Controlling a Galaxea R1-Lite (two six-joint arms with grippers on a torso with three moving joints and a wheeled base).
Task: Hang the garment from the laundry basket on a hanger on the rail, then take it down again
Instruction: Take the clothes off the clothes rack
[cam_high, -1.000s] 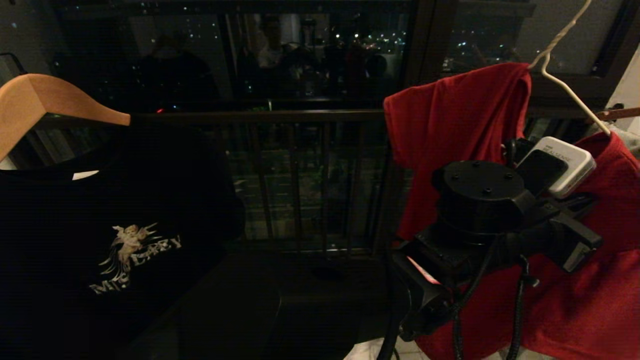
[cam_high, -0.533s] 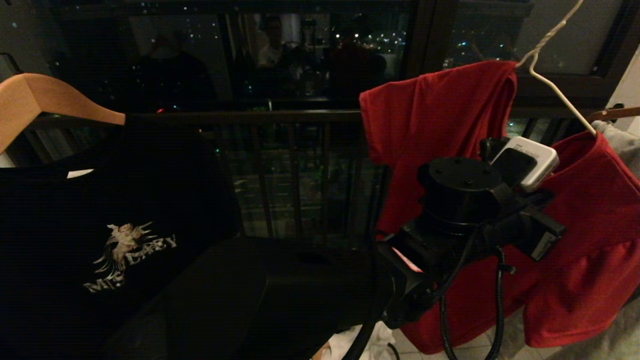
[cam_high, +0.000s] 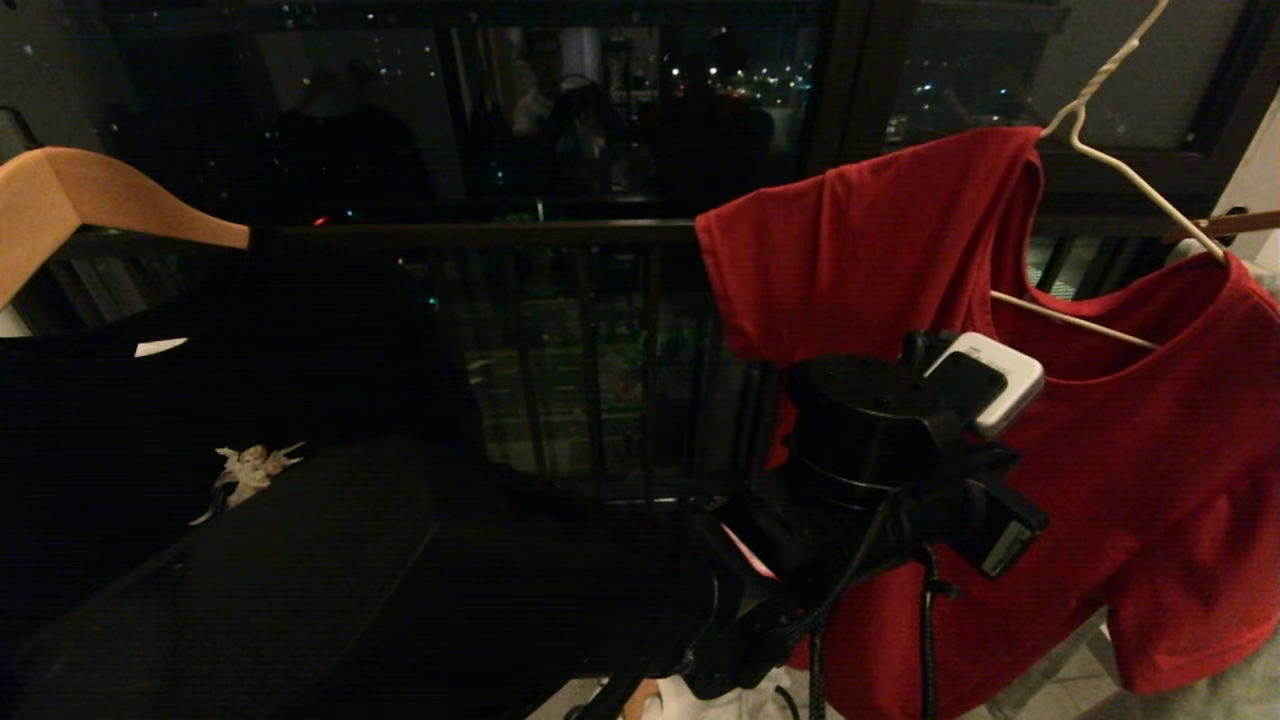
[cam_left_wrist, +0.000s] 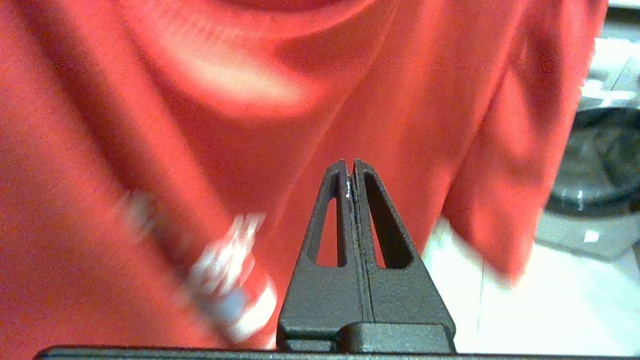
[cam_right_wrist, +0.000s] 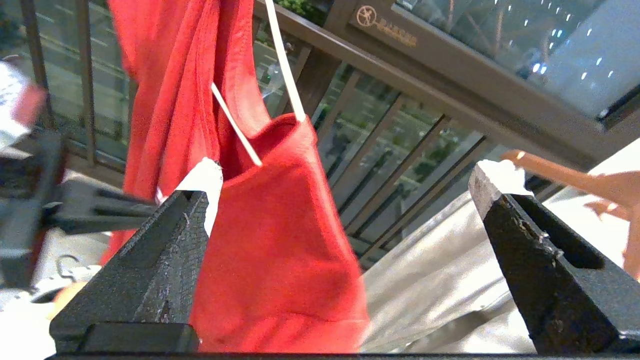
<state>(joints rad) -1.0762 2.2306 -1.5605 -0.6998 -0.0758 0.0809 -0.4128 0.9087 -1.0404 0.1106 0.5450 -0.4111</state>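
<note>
Red shirt half on hanger, needs seating.
The garment (cam_high: 1050, 450) hangs on the hanger (cam_high: 1130, 170), one shoulder bunched; left gripper (cam_left_wrist: 350, 172) closed empty before it, right gripper (cam_right_wrist: 345, 185) wide open just beside. Advice: spread the shoulder gently.

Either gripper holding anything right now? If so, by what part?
Nothing. The left gripper is shut and empty in front of the red T-shirt; the right gripper is open beside the shirt on the wire hanger.
</note>
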